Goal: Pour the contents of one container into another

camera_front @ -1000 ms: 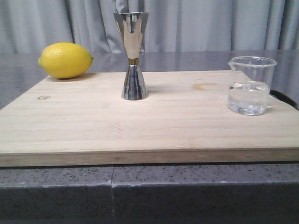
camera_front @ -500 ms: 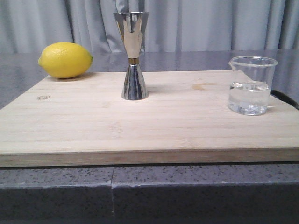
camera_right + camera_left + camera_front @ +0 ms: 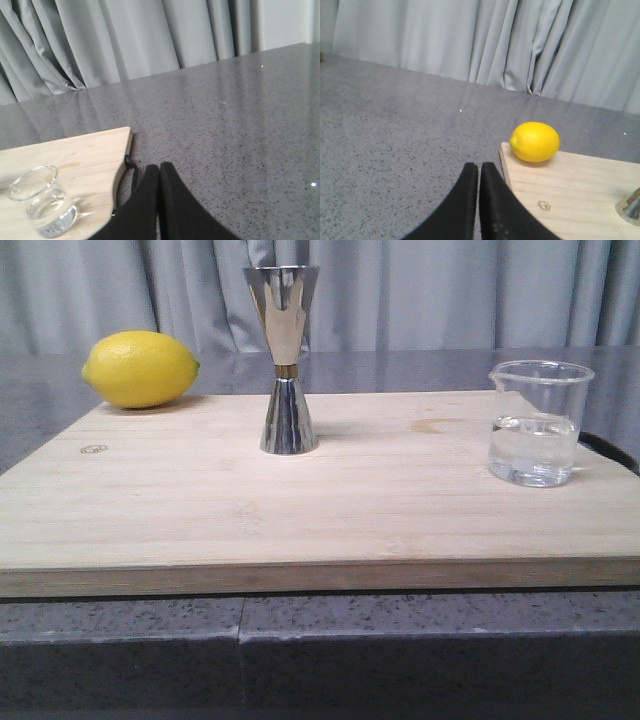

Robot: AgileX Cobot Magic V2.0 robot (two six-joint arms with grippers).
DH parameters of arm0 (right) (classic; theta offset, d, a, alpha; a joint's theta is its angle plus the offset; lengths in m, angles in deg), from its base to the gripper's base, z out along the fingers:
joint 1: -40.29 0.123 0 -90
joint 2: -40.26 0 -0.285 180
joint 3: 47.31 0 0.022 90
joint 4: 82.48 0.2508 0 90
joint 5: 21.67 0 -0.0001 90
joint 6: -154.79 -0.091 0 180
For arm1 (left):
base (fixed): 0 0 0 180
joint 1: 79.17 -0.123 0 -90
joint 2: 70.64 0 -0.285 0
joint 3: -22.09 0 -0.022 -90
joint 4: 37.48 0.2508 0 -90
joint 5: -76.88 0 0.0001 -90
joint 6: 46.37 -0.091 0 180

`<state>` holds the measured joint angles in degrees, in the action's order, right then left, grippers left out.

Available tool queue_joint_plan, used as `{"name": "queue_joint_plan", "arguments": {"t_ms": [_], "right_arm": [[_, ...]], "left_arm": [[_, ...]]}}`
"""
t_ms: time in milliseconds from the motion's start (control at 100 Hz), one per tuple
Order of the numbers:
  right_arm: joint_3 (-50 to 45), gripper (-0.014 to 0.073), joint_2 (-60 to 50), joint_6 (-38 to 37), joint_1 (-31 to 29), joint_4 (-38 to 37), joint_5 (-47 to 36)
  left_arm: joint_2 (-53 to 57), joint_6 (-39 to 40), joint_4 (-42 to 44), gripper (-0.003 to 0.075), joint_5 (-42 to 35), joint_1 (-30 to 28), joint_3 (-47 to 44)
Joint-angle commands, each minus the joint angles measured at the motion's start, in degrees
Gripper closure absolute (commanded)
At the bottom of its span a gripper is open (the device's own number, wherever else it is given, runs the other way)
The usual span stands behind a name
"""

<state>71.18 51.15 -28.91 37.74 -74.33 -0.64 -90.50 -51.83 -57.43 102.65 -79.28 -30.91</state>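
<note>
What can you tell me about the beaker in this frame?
The beaker is small, clear and glass-looking, cylindrical with a pouring lip on its rim. It holds clear liquid to about half its height. It stands upright near the right edge of the wooden board, touching only the board. No gripper is on it; the jigger stands well apart.

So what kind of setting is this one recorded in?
Probably a staged bar or kitchen prep mock-up: a wooden cutting board on a grey speckled counter, carrying a lemon, steel jigger and glass beaker, grey curtains behind.
</note>
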Motion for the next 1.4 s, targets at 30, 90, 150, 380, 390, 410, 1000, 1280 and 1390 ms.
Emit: {"name": "queue_joint_plan", "arguments": {"t_ms": [30, 90, 150, 380, 390, 410, 1000, 1280, 1390], "right_arm": [[7.18, 0.0665, 5.5, 0.21, 0.13, 0.06, 3.01], [9.51, 0.0665, 7.59, 0.88, 0.13, 0.06, 6.34], [11.6, 0.0665, 9.74, 1.31, 0.13, 0.06, 7.93], [15.9, 0.0652, 14.44, 3.15, 0.13, 0.06, 8.2], [16.07, 0.0648, 14.42, 3.32, 0.13, 0.06, 8.2], [16.27, 0.0637, 14.72, 3.7, 0.13, 0.06, 8.2], [19.68, 0.0175, 23.09, 13.17, 0.13, 8.11, 15.47], [19.68, 0.0175, 26.14, 32.35, 0.13, 24.08, 15.7], [19.68, 0.0175, 26.63, 34.71, 0.13, 24.57, 16.24]], "left_arm": [[-6.8, -2.86, -2.92, 0.0739, 3.61, 0.39, 7.41], [-9.5, -7.91, -6.38, 0.0739, 5.47, 0.39, 9.36], [-11.46, -14.33, -11.86, 0.0739, 6.43, 0.39, 10.98], [-17.44, -36.15, -33.42, 0.0735, 10.3, 0.39, 13.02], [-17.71, -36.64, -34.01, 0.0734, 10.49, 0.39, 13.07], [-17.97, -38.07, -35.73, 0.073, 11.06, 0.39, 13.19], [-31.35, -57.92, -43.94, 0.0183, 25.71, 0.39, 16.94], [-40.4, -81.22, -57.57, 0.0183, 29.39, 0.49, 16.94], [-45.26, -86.46, -60.13, 0.0183, 33.17, 0.64, 16.94]]}}
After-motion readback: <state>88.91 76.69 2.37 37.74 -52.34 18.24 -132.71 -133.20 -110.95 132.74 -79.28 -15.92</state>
